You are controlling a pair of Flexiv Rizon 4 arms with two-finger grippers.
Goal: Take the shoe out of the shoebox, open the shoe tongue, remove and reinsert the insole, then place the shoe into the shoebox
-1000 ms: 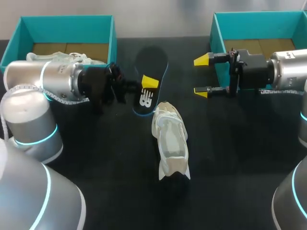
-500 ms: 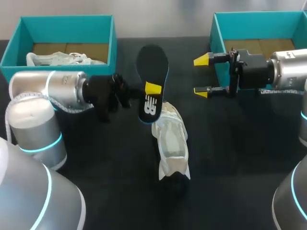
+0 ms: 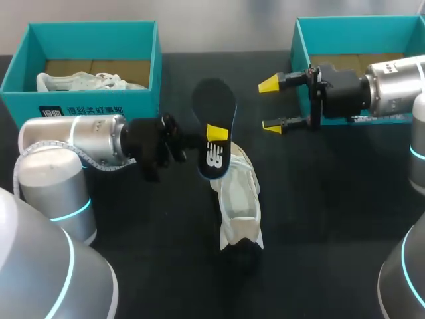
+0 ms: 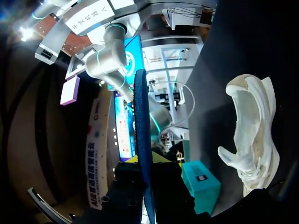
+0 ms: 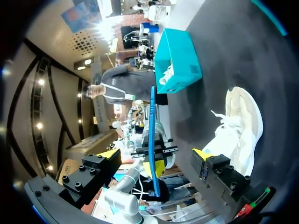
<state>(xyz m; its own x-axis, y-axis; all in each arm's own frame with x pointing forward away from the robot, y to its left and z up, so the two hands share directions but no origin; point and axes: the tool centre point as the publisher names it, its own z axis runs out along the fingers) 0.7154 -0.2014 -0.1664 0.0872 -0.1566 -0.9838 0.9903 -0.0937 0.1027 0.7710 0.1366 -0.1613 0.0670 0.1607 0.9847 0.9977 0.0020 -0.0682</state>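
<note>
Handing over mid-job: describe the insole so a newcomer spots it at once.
On the black table, look between the left shoebox and the right shoebox, both teal, just beyond the white shoe. There the left gripper holds up the insole: a flat, dark, foot-shaped sheet with a blue edge and a white logo, unlike the puffy white shoe beneath it.

1. My left arm [image 3: 70, 136] and right arm [image 3: 398, 83] are silver-grey cylinders with rounded joints, each ringed by a glowing cyan band
2. A pale, dark-flecked cable [image 3: 99, 163] loops along my left wrist
3. My left gripper [image 3: 214, 136] and right gripper [image 3: 270, 104] have black bodies and bright yellow wedge tips
4. Screw heads dot the right gripper's black finger mounts
</note>
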